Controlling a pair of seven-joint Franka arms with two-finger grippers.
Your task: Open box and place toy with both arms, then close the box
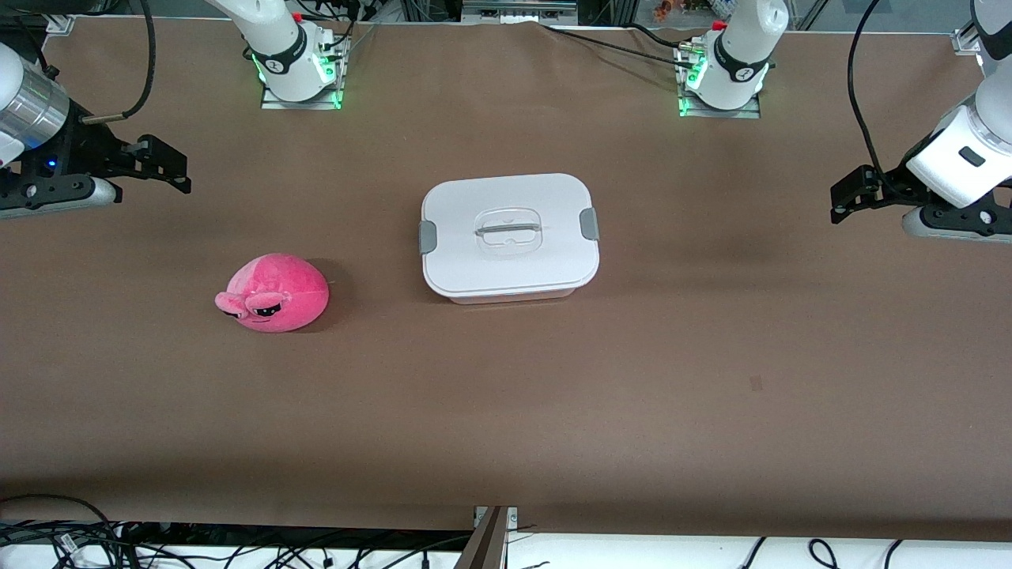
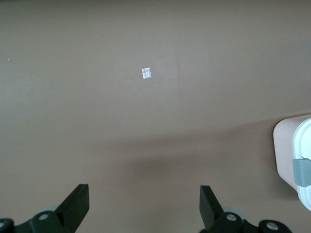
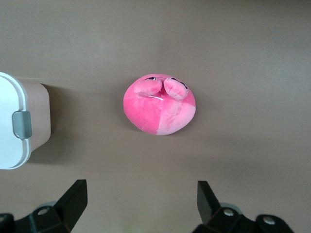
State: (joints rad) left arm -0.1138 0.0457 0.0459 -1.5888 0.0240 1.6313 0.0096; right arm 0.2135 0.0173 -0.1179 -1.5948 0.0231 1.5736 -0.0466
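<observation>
the left pincer (image 2: pixel 144 206) is seen held over the bare brown desk (image 2: pixel 97 121), its fingers (image 2: pixel 77 204) spread wide. a corner of the box (image 2: pixel 294 155) with one grey clip (image 2: pixel 302 171) is caught at 3 o'clock.

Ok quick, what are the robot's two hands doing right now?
Left hand: open, holding nothing, up over bare table near the box.
Right hand: open, holding nothing, up over bare table near the toy.

Both wrist views chop the box (image 2: pixel 291 150) off at the edge, and the toy's (image 3: pixel 160 104) face is mostly turned away.
</observation>
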